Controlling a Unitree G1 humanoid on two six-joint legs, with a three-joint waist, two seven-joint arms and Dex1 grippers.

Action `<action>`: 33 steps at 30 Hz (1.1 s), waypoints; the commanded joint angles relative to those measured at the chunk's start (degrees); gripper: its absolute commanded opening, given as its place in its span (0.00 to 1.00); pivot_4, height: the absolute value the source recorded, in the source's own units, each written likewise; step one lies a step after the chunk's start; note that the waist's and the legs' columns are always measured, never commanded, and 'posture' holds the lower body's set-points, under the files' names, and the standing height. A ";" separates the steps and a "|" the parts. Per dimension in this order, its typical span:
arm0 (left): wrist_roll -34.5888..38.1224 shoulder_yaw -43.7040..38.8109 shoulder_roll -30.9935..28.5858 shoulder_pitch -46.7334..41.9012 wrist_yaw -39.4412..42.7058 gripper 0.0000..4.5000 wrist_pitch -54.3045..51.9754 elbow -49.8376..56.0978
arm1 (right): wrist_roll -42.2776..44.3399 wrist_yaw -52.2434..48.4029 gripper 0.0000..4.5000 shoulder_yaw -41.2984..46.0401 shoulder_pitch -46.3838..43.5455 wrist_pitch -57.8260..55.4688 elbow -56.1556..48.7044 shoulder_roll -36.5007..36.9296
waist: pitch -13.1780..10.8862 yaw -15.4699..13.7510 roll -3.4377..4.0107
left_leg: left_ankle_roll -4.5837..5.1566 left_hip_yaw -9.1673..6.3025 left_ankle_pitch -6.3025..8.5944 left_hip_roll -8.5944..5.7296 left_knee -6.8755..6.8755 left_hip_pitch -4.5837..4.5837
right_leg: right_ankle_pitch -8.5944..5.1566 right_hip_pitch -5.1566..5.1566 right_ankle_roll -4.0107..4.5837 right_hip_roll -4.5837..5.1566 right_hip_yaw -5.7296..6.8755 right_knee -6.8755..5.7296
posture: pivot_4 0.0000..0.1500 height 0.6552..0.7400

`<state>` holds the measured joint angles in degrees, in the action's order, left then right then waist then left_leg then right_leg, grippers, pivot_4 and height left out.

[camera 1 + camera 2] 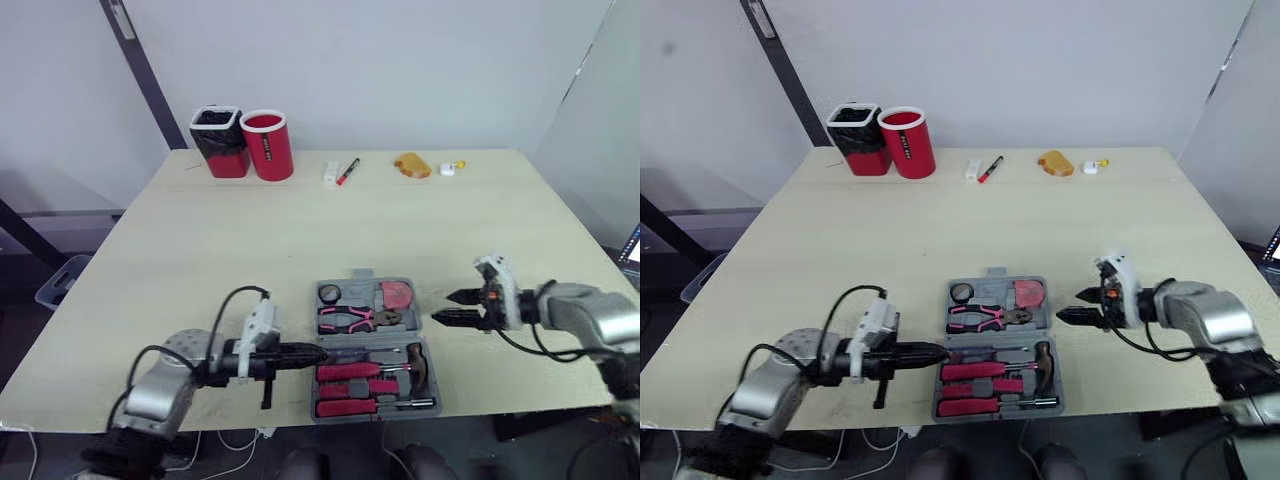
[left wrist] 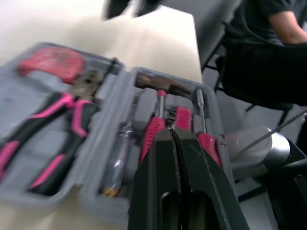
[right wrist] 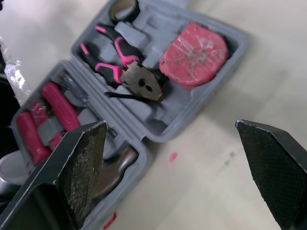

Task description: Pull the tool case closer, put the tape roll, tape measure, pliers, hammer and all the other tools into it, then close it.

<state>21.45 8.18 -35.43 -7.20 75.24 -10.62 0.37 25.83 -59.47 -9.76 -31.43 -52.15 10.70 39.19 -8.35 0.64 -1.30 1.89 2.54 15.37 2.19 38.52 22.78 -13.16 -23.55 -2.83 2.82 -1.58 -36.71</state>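
1. Pale wooden desk [image 1: 300, 220] stands against a white wall; an open grey plastic tool case [image 3: 189, 117] lies at its near edge, centre.
2. Its far half holds a black tape roll [image 1: 329, 294], pink-handled pliers [image 1: 350, 320] and a red tape measure [image 1: 398, 295]; a hammer [image 1: 418, 362] lies in the near half.
3. Left gripper [image 1: 318, 353], fingers pressed together and empty, sits at the case's near-left edge.
4. Right gripper [image 1: 441, 307], spread wide and empty, is just right of the case.

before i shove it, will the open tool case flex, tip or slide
The tool case looks like rigid moulded plastic, so it should slide as one piece. Holding the hammer and pliers, it is probably heavy. Lying flat and open, tipping seems unlikely.
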 commanded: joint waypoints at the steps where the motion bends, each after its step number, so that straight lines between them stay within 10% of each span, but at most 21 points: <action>1: -2.07 1.16 1.24 -1.97 -0.46 0.01 3.16 -2.89 | -2.58 -1.88 1.00 -1.82 -5.36 2.19 8.22 -2.60 | -0.02 -0.03 0.03 | 0.00 0.04 0.00 0.00 0.00 0.01 | 0.00 -0.03 0.00 0.00 -0.01 -0.01 | 1.00 1.00; 14: -7.69 4.12 2.28 -3.36 -1.40 0.01 8.33 -8.81 | -11.75 -6.22 1.00 -5.82 -17.71 6.95 33.82 -12.70 | -0.02 0.31 0.06 | 0.00 0.06 0.00 0.03 -0.01 0.00 | 0.14 -0.06 -0.23 -0.02 0.00 -0.06 | 1.00 1.00; 33: -12.32 6.76 2.15 -2.49 -1.34 0.01 14.16 -16.36 | -11.02 -10.87 1.00 -1.23 -17.48 0.51 31.67 -16.27 | 0.08 0.49 0.21 | 0.00 0.05 0.00 0.08 -0.08 -0.10 | 0.15 -0.06 -0.21 -0.03 0.00 -0.12 | 1.00 1.00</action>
<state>11.68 13.02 -33.06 -10.86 74.06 4.25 -14.12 12.81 -68.30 -11.72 -48.97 -50.93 45.26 23.58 -8.27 1.13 -1.09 1.89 2.59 15.37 2.26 38.43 22.68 -13.01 -23.61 -3.04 2.79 -1.58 -36.84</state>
